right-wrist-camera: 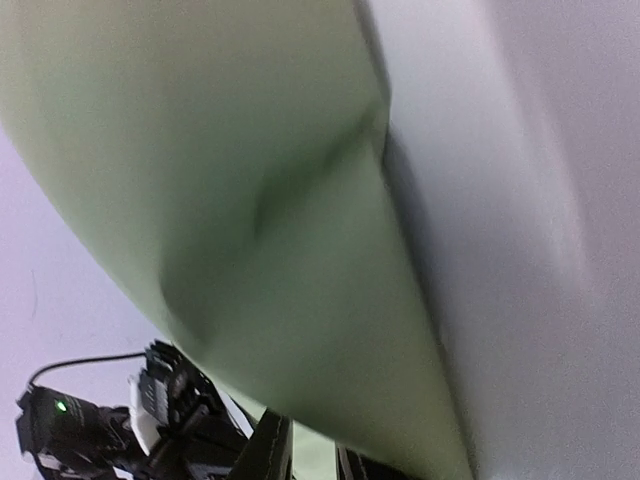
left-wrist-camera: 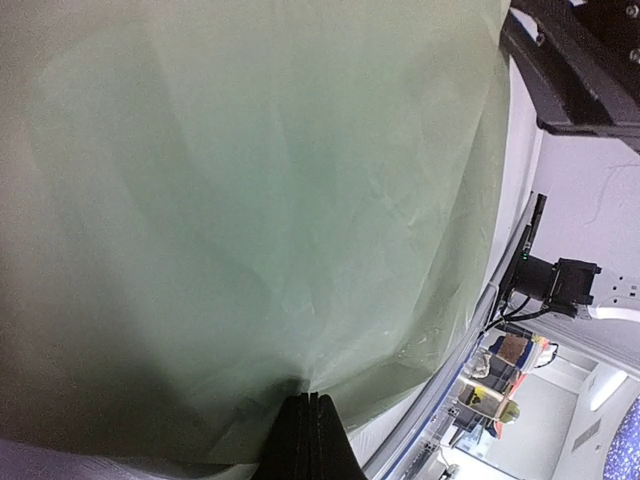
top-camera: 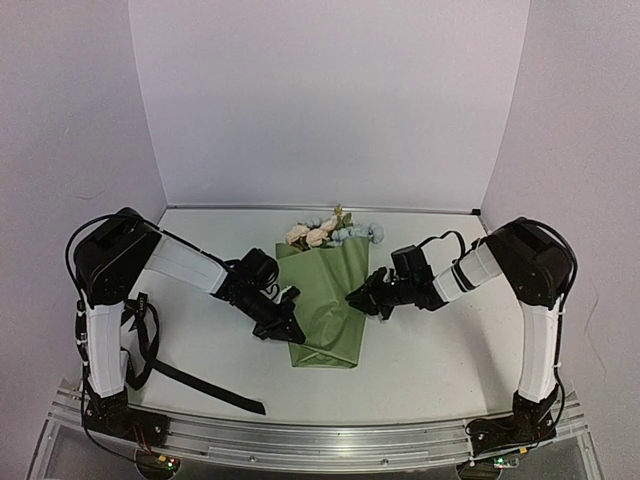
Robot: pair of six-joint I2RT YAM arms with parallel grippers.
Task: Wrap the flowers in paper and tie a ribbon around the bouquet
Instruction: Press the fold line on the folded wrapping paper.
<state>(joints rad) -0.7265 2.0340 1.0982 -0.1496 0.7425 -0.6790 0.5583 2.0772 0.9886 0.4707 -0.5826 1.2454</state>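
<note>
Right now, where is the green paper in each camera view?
Top external: paper centred, flowers at its top.
Left wrist: paper fills the frame above the left pincer.
Right wrist: paper bands from upper left to bottom centre.
Shared landmark: left pincer clamping the paper's edge, top and left-wrist views.

High view from behind, down over the whole table; both wrist views close against the shared paper

Plain white backdrop walls around a pale tabletop, aluminium rail in front.
</note>
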